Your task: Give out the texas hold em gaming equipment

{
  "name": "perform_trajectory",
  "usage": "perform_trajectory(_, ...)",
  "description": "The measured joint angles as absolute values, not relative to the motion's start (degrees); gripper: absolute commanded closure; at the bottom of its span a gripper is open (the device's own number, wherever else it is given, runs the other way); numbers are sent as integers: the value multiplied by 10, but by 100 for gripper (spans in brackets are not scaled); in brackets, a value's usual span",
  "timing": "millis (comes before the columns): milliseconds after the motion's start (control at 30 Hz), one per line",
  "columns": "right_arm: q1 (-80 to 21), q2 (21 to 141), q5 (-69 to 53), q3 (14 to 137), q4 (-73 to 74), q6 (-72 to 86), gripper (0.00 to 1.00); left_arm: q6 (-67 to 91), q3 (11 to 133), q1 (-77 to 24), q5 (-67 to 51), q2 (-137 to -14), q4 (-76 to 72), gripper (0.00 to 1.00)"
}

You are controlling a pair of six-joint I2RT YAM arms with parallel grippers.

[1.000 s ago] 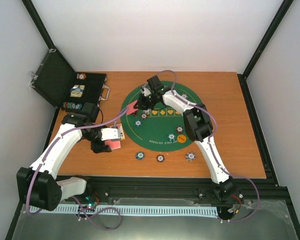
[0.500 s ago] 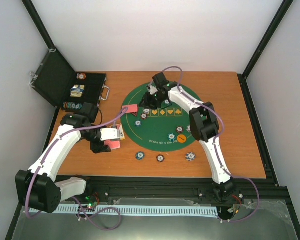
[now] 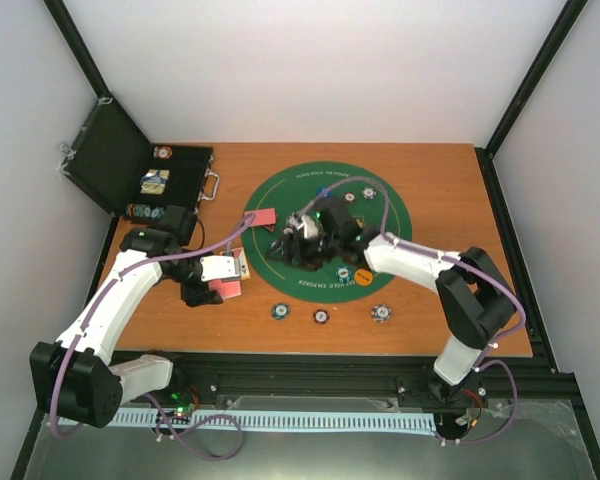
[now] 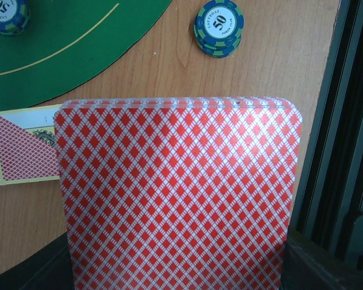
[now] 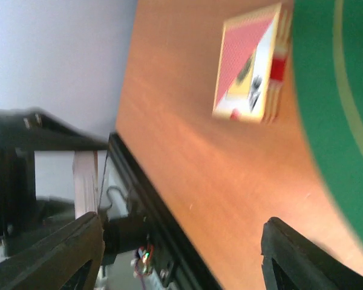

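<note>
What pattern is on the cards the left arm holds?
Red-backed playing cards: red-and-white diamond lattice; best in left wrist view.

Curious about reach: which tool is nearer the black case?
Left. The left tool, gripping red cards, is in front of the black case; the right tool hangs over the green mat.

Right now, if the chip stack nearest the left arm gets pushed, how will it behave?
The chip stack looks short and wide, so it probably slides rather than tips. Its loose chips may shear apart on smooth wood.
</note>
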State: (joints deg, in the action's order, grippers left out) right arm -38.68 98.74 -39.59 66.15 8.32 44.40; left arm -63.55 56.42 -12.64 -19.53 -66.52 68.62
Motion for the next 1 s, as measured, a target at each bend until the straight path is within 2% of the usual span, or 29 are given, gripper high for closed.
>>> perform_trajectory(100, -439, 961, -396, 581, 4, 494, 27, -634, 564, -126, -195, -665, 686, 99)
perform_trajectory(233, -481, 952, -388, 534, -68, 547, 27, -634, 564, -126, -195, -665, 687, 99)
perform_trajectory(700, -541, 1012, -382, 564, -231, 636, 28, -634, 564, -126, -194, -664, 696, 99)
perform_trajectory(1000, -556, 1065, -386, 619, -254, 658, 41, -634, 568, -126, -195, -658, 706, 99)
